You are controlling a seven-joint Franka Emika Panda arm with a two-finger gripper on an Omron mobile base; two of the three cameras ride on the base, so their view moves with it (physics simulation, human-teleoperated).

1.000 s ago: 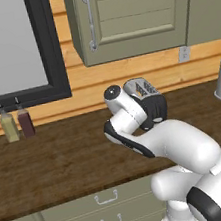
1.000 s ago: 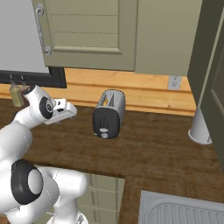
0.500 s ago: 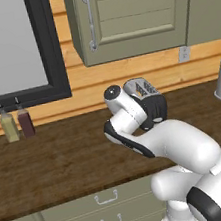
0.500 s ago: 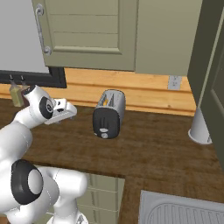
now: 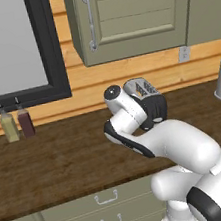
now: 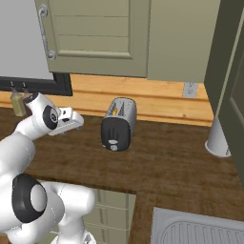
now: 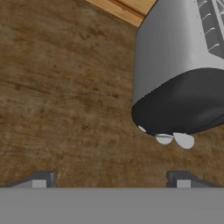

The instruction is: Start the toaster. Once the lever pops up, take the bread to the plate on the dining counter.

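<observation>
Arm [image 5: 173, 140] rising from base, elbow bent, forearm folded back up to wrist. Wrist [image 6: 45, 116] cocked, hand levelled and reaching forward over the worktop. Gripper [image 7: 110, 179] pitched downward, jaws spread wide, nothing between them. Fingertips [image 7: 40, 178] just poking up at bottom edge of hand view, far apart, touching nothing. Hand [image 6: 66, 121] in right base view sticking out sideways from the wrist joint, hanging clear above the surface. In left base view, wrist [image 5: 133, 111] turned away from camera.
</observation>
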